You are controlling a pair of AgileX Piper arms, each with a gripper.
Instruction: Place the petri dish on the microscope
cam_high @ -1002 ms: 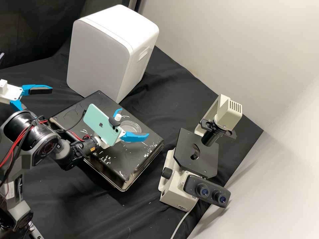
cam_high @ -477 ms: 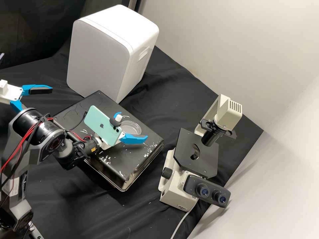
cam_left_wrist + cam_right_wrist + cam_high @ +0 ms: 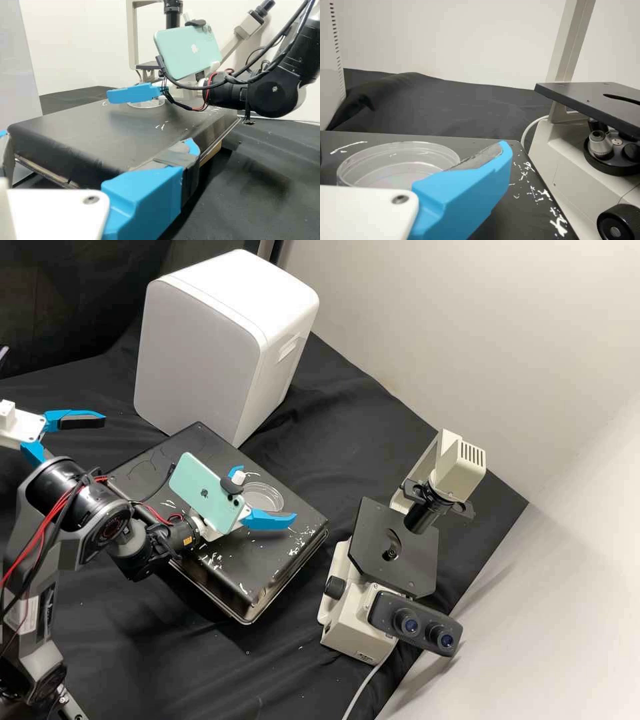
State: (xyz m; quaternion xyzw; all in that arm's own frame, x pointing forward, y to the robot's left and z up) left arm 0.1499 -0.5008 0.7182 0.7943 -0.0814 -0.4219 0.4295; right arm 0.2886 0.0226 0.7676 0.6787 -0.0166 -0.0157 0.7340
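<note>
The petri dish (image 3: 395,162) lies flat on a black raised platform (image 3: 253,567) on the table, well apart from the microscope (image 3: 373,613). The right hand (image 3: 265,492) is open, one blue finger on each side of the dish; contact with the rim cannot be confirmed. The left hand (image 3: 63,435) is also open and holds nothing, parked well apart at the left edge of the high view. The step in hand is judged to be the grasp. It should close gently and squarely across the dish's widest part, low on the wall, since clear plastic may slip or tip. The dish should be lifted level before crossing to the microscope's black stage (image 3: 397,547). No lettering is legible. The phone (image 3: 203,492) on the right wrist shows only an emblem.
</note>
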